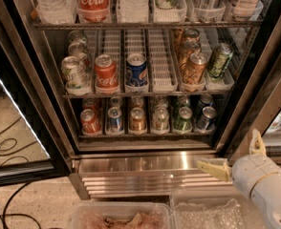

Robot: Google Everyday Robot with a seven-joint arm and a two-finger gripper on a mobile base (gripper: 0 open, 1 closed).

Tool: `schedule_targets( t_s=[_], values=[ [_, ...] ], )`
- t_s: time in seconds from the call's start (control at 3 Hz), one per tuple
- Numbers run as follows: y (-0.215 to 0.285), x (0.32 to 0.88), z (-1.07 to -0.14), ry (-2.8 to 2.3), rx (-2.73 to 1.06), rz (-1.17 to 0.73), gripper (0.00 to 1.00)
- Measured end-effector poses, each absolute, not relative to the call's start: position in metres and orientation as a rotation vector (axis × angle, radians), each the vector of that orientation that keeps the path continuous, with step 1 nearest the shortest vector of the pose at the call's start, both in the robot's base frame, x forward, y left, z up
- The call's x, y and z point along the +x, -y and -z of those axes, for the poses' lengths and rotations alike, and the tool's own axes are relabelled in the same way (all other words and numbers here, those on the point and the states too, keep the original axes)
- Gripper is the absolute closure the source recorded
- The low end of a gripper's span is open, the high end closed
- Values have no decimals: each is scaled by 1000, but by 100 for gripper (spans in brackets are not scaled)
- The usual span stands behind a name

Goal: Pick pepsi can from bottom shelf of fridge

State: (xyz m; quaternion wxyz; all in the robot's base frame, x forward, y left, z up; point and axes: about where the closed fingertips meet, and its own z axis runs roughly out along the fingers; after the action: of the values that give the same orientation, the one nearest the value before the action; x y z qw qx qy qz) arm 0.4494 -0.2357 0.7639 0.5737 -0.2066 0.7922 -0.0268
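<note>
The fridge (145, 173) stands open in front of me. Its bottom shelf (145, 133) holds a front row of cans in narrow lanes. The pepsi can (206, 119), dark navy with a silver top, stands upright at the front of the rightmost lane, next to a green can (183, 119). My gripper (229, 149) is at the lower right, outside the fridge, in front of the ribbed steel base and below and right of the pepsi can. It is open and empty, with one fingertip (208, 167) pointing left and the other pointing up.
The middle shelf holds a brighter blue can (137, 71), a red can (105, 73) and others. The open glass door (16, 128) stands at the left, with cables (2, 149) on the floor. Two clear plastic bins (121, 217) sit at the bottom edge.
</note>
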Motion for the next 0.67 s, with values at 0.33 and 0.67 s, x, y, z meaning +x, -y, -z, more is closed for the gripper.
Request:
schedule_targets(
  t_s=[0.33, 0.67],
  values=[
    [238, 441, -735, -1869, -385, 87, 0],
    [218, 438, -723, -1822, -319, 95, 0]
  ],
)
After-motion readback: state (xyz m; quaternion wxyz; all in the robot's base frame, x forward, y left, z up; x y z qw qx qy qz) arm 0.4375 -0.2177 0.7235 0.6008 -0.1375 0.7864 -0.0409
